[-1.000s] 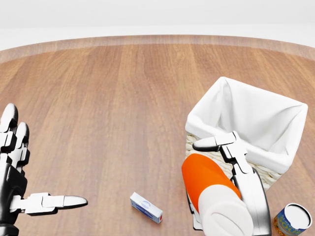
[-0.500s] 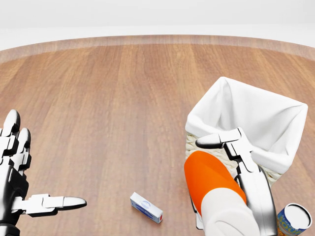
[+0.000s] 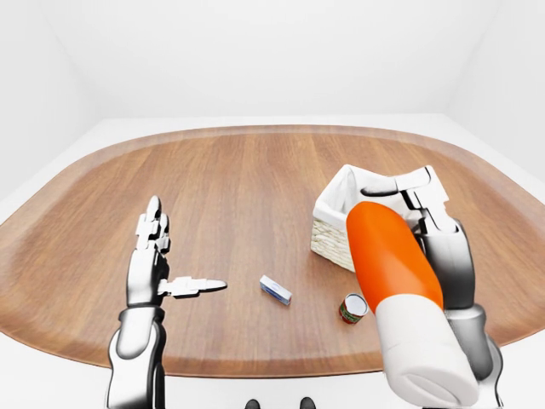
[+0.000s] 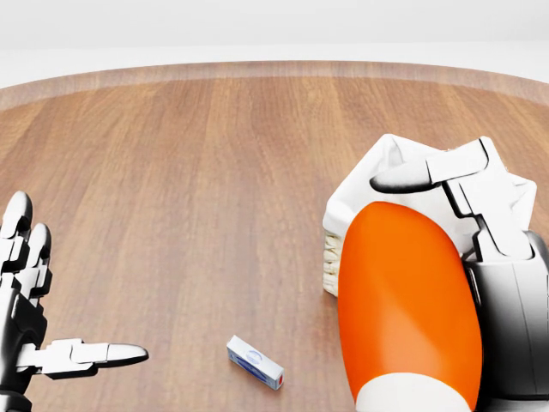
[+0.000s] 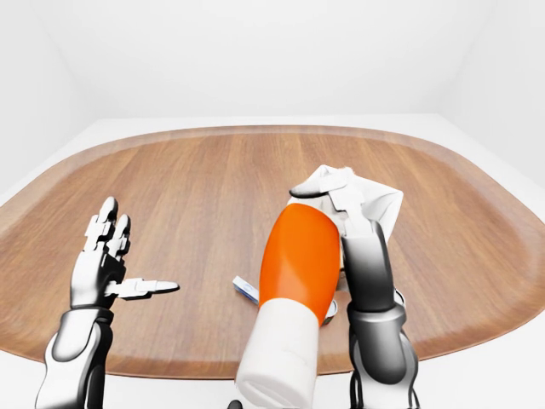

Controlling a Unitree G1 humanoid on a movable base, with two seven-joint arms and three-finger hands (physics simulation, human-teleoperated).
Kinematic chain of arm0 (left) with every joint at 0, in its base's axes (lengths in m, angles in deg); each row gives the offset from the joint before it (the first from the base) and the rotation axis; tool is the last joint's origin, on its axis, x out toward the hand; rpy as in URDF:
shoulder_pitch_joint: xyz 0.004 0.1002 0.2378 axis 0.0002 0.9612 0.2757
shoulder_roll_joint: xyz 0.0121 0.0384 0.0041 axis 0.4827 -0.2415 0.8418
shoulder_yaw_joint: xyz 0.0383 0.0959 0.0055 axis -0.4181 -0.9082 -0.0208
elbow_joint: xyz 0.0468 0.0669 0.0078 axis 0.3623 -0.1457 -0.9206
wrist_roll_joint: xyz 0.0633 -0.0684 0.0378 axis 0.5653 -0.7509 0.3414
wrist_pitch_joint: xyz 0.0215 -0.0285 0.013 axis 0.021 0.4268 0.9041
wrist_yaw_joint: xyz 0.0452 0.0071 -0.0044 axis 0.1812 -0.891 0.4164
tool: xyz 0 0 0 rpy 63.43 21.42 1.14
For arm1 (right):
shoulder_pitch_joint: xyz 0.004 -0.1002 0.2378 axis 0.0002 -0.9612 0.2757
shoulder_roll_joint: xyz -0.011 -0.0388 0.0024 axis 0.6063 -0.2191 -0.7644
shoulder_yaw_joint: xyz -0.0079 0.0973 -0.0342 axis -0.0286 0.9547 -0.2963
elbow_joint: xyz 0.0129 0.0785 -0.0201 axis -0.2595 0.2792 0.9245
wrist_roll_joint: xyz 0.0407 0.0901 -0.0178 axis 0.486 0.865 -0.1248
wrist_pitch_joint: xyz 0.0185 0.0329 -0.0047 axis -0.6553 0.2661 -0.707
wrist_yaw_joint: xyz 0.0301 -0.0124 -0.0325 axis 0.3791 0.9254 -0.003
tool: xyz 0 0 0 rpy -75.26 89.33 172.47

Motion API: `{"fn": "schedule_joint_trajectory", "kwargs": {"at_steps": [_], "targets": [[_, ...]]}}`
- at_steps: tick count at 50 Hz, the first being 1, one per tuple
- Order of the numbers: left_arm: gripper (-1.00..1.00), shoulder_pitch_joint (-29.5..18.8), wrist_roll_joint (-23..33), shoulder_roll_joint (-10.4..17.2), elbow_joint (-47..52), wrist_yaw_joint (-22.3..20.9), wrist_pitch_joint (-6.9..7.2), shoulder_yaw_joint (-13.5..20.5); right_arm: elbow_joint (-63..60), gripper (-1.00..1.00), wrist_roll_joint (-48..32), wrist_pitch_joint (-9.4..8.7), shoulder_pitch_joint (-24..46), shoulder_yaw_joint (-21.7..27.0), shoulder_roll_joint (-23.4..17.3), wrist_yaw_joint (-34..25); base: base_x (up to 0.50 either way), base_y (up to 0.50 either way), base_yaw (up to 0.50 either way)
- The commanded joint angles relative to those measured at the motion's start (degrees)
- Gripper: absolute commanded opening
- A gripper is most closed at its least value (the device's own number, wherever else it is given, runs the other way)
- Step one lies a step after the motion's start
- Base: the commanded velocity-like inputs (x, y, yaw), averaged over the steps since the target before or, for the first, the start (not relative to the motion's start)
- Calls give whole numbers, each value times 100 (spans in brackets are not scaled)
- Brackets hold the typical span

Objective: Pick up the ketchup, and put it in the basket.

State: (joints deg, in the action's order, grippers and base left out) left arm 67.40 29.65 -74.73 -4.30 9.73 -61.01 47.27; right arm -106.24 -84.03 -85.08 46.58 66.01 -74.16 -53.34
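Now the ketchup (image 3: 394, 264), gripped in the right hand (image 3: 436, 223), should be carried fully over the basket (image 3: 334, 223) before release; the left hand (image 3: 152, 264) is held open.

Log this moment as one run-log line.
phase: carry | right hand: shut on ketchup, lifted beside basket | left hand: open, idle | ketchup not yet in basket

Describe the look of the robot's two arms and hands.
Both arms are glossy silver-grey metal with dark, near-black shading and rounded forearm shells. The left hand and the right hand each have three slim, segmented fingers with pale links and dark joints. No cables, sleeves or markings show.
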Motion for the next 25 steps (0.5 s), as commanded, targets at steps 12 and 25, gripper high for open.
{"fn": "schedule_joint_trajectory", "kwargs": {"at_steps": [12,25], "targets": [[100,-1,23,5,-47,-4,0,-10,47,-100,-432,0,1148,1011,-329,-612,0,0,0],[100,-11,17,6,-63,-13,0,4,982,-100,-457,0,1970,1623,-1005,-802,0,0,0]]}}
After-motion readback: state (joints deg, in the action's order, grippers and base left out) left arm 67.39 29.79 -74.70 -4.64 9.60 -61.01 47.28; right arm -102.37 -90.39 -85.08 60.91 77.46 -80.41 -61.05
